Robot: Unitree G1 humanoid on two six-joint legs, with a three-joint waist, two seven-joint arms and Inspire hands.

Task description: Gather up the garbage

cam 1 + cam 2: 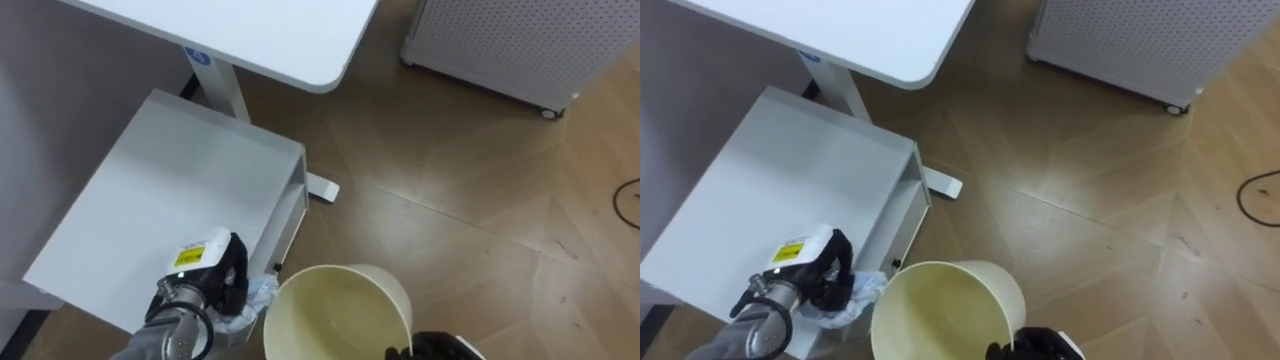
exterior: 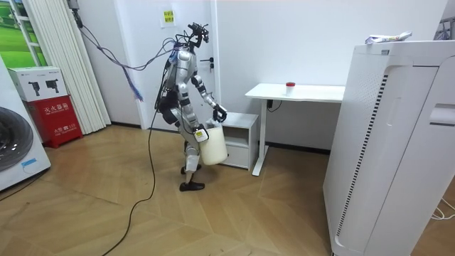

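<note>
My left hand [image 1: 212,276] is at the lower left, over the front corner of a low white cabinet [image 1: 170,190]. Its fingers are curled round a crumpled piece of clear plastic garbage [image 1: 258,297], which sits just outside the rim of the cream bin [image 1: 340,269]. The bin looks bare inside. At the bottom edge my right hand [image 1: 440,347] grips the bin's near rim. In the room view I stand bent forward at the cabinet [image 2: 242,124], with the bin [image 2: 213,146] held up in front of me.
A white desk [image 1: 270,35] on a white leg stands over the cabinet's far side. A perforated white unit on castors [image 1: 510,40] is at the back right. Wooden floor lies open to the right of the bin. A tall white appliance [image 2: 398,142] fills the room view's right.
</note>
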